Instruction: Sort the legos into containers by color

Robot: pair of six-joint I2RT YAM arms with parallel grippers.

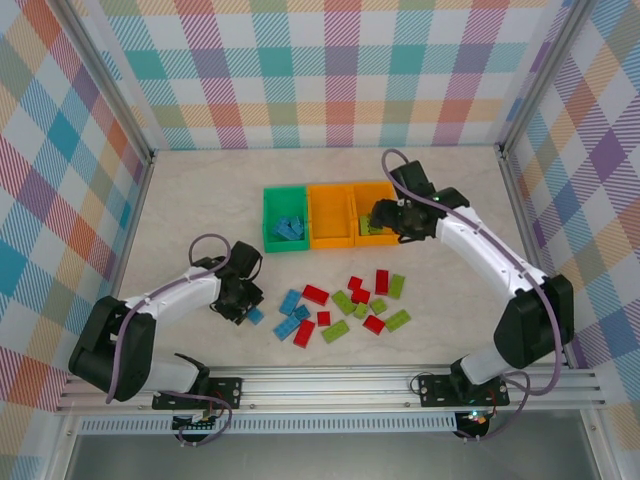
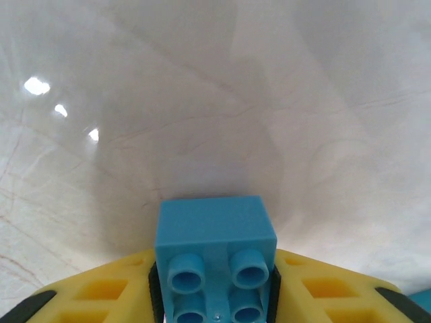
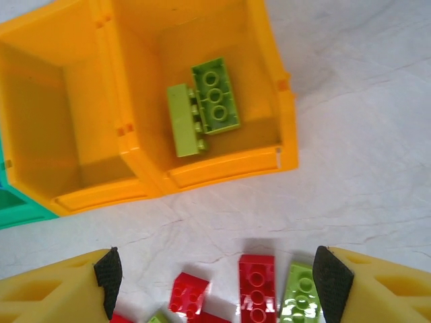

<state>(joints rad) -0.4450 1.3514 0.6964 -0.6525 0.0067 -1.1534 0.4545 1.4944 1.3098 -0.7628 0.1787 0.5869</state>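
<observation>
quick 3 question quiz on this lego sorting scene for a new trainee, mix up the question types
1. True or false: the middle orange bin holds red bricks.
2. The right pincer is: A open and empty; B shut on a red brick; C shut on a lime brick.
3. Fill in: the left pincer grips a ___ brick.

Key: 1 false, it is empty; 2 A; 3 blue.

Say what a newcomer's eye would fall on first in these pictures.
First, the bright row at mid-table: a green bin and two orange bins. Next, the scatter of red, green and blue bricks in front of them. In the left wrist view, the left gripper clamps a blue brick just above the table.
</observation>
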